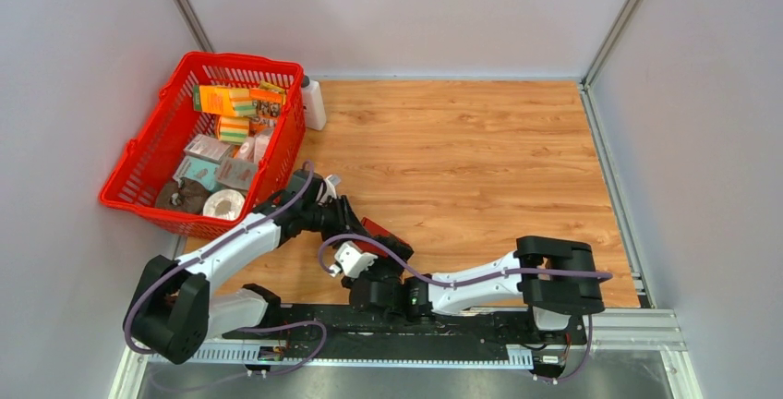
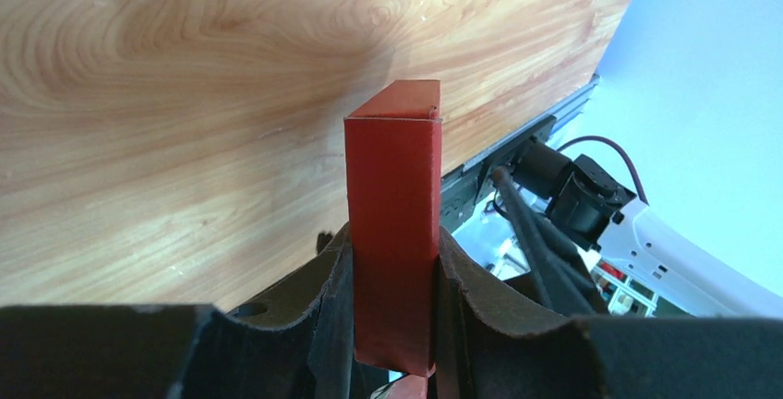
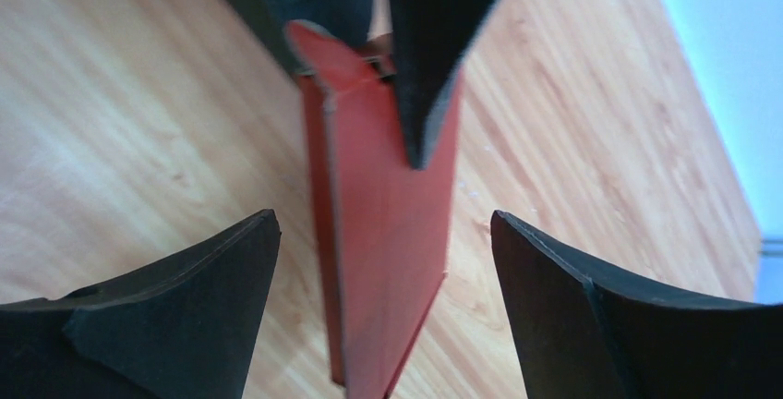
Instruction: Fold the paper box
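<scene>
The paper box (image 2: 392, 205) is a small dark red cardboard box, folded into a narrow rectangular shape. My left gripper (image 2: 392, 311) is shut on it, the jaws pressing its two sides. In the top view the box (image 1: 386, 236) shows as a red patch between the two arms near the table's front. In the right wrist view the box (image 3: 383, 223) hangs between my right gripper's (image 3: 383, 260) spread fingers (image 3: 198, 297), which do not touch it. The left gripper's black fingers (image 3: 434, 57) grip the box's far end there.
A red mesh basket (image 1: 138, 177) with several printed packages stands at the back left. A white bottle (image 1: 313, 103) stands beside it. The wood table (image 1: 480, 159) stretches right to a metal rail (image 1: 614, 187). Grey walls enclose the cell.
</scene>
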Robot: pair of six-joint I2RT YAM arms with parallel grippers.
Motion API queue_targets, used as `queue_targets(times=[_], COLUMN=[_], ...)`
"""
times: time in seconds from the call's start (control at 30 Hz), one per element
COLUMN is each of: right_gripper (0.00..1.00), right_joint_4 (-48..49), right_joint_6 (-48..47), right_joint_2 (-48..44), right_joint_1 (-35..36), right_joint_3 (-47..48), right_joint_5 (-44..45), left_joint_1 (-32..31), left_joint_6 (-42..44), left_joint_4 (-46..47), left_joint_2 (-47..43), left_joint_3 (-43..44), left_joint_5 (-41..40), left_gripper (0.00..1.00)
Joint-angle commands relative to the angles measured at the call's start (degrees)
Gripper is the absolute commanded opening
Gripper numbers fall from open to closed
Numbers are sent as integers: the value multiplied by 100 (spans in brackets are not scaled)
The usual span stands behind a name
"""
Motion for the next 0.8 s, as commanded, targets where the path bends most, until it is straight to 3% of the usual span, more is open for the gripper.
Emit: queue_targets(times=[0.0, 0.13, 0.37, 0.67, 0.7, 0.77], right_gripper=[88, 77, 47, 31, 31, 29], right_joint_4=[532, 822, 1464, 1078, 982, 683], right_joint_6=[-118, -232, -312, 75, 249, 496], right_joint_2=[68, -159, -863, -1742, -1890, -2032], right_joint_1=[-9, -9, -36, -475, -545, -721], right_joint_3=[158, -78, -738, -1108, -1099, -1108], right_joint_5=[1329, 1488, 1050, -223, -435, -883], left_joint_1=[97, 106, 106, 97, 106, 106], left_joint_6=[-252, -375, -700, -789, -745, -648], left_joint_4=[-171, -180, 153, 549, 576, 568], left_joint_2=[-238, -405, -572, -1467, -1608, -2038], left_joint_3=[166, 157, -45, -396, -449, -581], left_joint_5=[381, 461, 558, 22, -135, -311], left_gripper=[10, 10, 17, 57, 69, 73])
